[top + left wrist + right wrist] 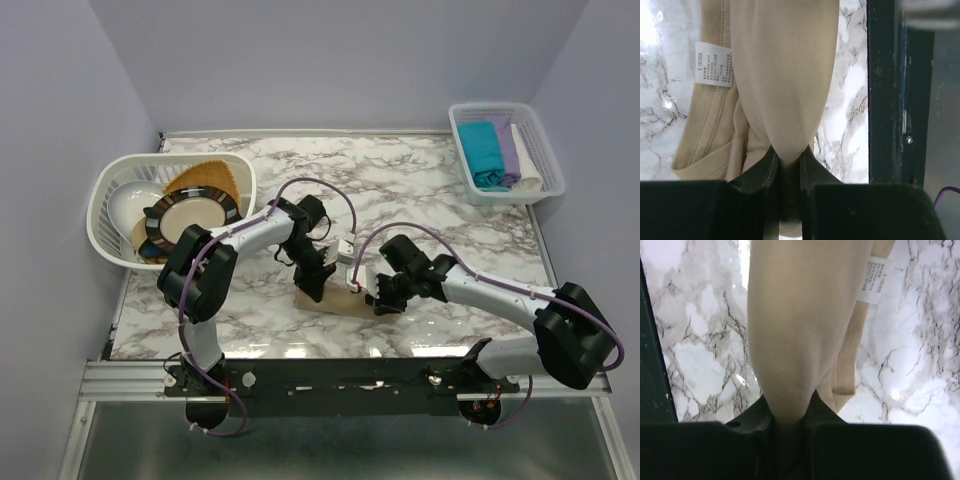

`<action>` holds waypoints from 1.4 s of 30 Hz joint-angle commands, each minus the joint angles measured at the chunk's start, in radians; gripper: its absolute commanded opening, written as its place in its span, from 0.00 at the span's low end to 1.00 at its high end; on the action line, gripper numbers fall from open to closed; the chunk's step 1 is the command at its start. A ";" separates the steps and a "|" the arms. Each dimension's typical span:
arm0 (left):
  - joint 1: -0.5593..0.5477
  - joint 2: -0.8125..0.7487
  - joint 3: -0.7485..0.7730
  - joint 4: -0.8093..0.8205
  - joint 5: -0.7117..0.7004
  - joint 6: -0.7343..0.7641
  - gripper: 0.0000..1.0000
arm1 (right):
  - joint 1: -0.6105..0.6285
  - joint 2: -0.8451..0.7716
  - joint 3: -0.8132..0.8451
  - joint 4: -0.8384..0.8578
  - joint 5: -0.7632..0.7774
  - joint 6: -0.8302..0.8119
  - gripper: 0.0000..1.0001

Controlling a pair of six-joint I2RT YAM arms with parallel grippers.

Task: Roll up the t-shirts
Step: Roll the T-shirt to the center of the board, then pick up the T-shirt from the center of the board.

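Beige t-shirt (336, 301): it sits at 6 o'clock on the counter (400, 180), close to the near edge, bunched into a short band between your two hands.
Left hand (316, 291): you have it at the 9 o'clock end of the band. In the left wrist view the left hand (789, 156) is clamped on a gathered fold of the beige t-shirt (782, 75), with the fingers (766, 172) pressed to either side of the cloth.
Right hand (384, 302): you have it at the 3 o'clock end. In the right wrist view the right hand (790, 407) is pinched shut on a fold of the beige t-shirt (795, 325).
Size label (713, 64): it is white and printed, sewn in at a straight, stitched edge, at 10 o'clock in the left wrist view; it also shows at 1 o'clock in the right wrist view (877, 280).
Lift: you cannot tell whether the gripped folds are clear of the counter.
Right basket (457, 127): at 2 o'clock, it holds a teal t-shirt (484, 152), a lilac t-shirt (508, 148) and a white t-shirt (524, 148) side by side.
Left basket (100, 200): at 9 o'clock, it holds a plate (192, 218) propped at a tilt.
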 commanded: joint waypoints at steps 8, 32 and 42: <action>0.087 0.315 0.334 -0.512 0.220 0.195 0.08 | -0.253 0.154 0.169 -0.352 -0.310 -0.221 0.01; 0.217 0.309 0.682 -0.330 0.086 0.057 0.53 | -0.447 0.762 0.588 -0.852 -0.477 -0.452 0.02; 0.093 -0.108 0.020 0.467 -0.125 -0.230 0.22 | -0.464 0.833 0.643 -0.857 -0.491 -0.403 0.04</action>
